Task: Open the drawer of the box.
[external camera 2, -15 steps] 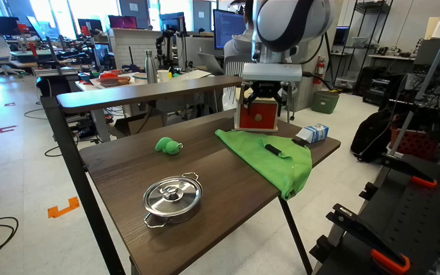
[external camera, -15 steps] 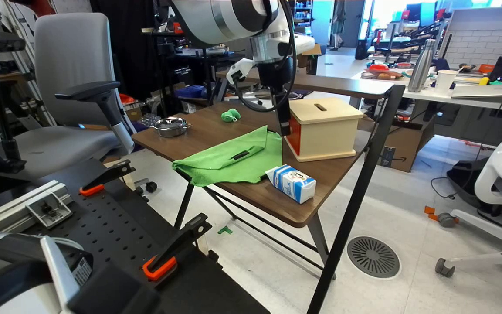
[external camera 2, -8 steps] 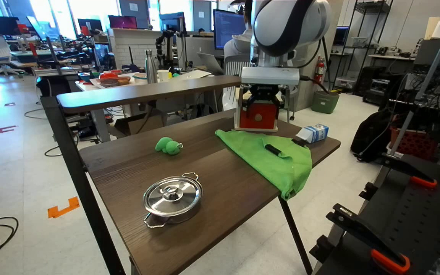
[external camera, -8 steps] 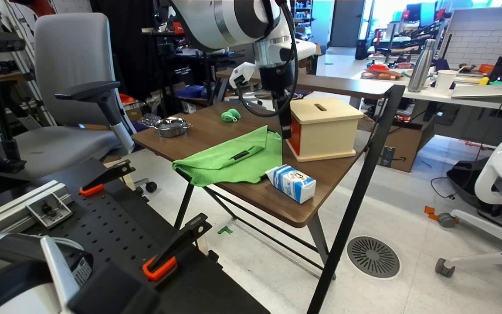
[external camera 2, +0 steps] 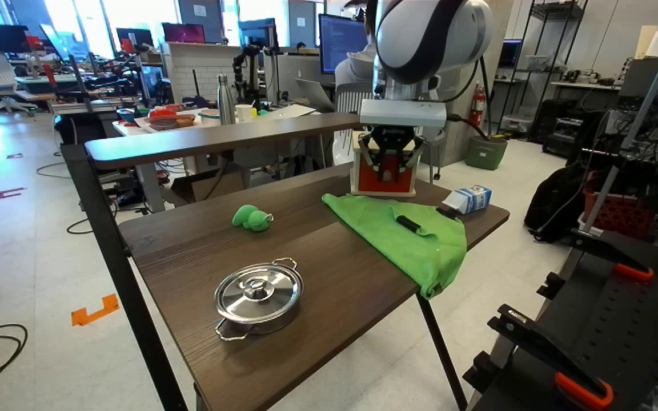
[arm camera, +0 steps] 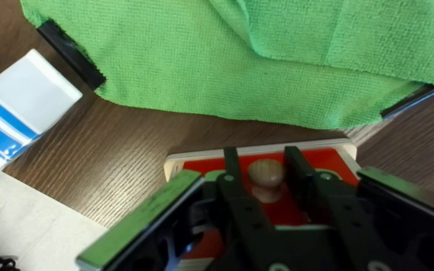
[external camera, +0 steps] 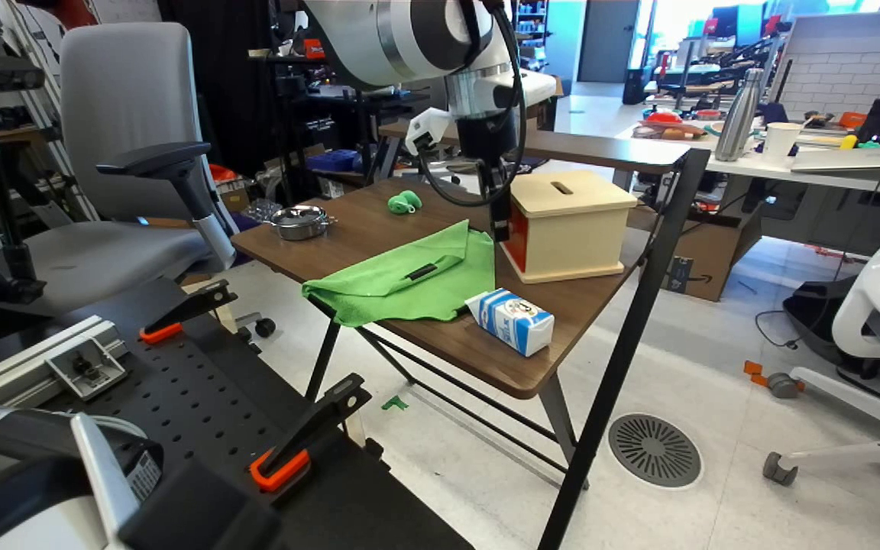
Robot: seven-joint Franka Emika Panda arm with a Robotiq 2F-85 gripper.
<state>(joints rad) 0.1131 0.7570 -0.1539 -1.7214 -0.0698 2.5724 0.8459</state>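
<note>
The box (external camera: 581, 241) is tan wood with a slotted lid and stands at the table's end. Its red front face (external camera 2: 370, 184) lies flat in the frame, with a round wooden knob (arm camera: 266, 173) on it. The drawer as a tray is hidden; only this red face shows. My gripper (arm camera: 261, 150) points down in front of that face, with one finger on each side of the knob. In the wrist view a narrow strip of red shows between the left finger (arm camera: 232, 162) and the knob, while the right finger nearly meets it. Whether either finger touches is unclear.
A green cloth (external camera: 417, 279) lies before the box, with a blue-and-white milk carton (external camera: 512, 321) beside it. Farther along the table (external camera 2: 317, 268) are a green toy (external camera 2: 253, 218) and a lidded metal pot (external camera 2: 259, 297). A raised shelf (external camera 2: 220, 140) runs along one side.
My gripper has come slightly lower and nearer the red face. Its fingers have drawn together from wide apart to close around the knob. The box has not moved.
</note>
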